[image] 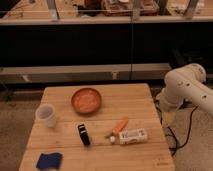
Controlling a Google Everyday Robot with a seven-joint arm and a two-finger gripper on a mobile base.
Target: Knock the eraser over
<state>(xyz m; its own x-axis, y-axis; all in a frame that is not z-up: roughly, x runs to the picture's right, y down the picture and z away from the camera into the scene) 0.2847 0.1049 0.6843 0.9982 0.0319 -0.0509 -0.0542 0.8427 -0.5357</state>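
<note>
Eraser (pixel 84 134), upright on bench (pixel 135 100), untouched; approach pending. Gripper out of view past arm (pixel 187 87), state we cannot tell. Next: sideways nudge.

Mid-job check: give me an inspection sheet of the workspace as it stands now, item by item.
Surface: wooden table, top level and dry-looking.
Job's things: black eraser, standing on edge front of centre, not yet knocked over.
Clutter: orange bowl behind the eraser; clear cup at left; orange carrot beside a white bottle, right of the eraser; blue sponge at the front left.
Grippers: gripper not in view; only the white arm shows, off the table's right edge.
Cables: dark cable on the floor right of the table.
Surroundings: dark counter behind the table; things on top not identifiable.
</note>
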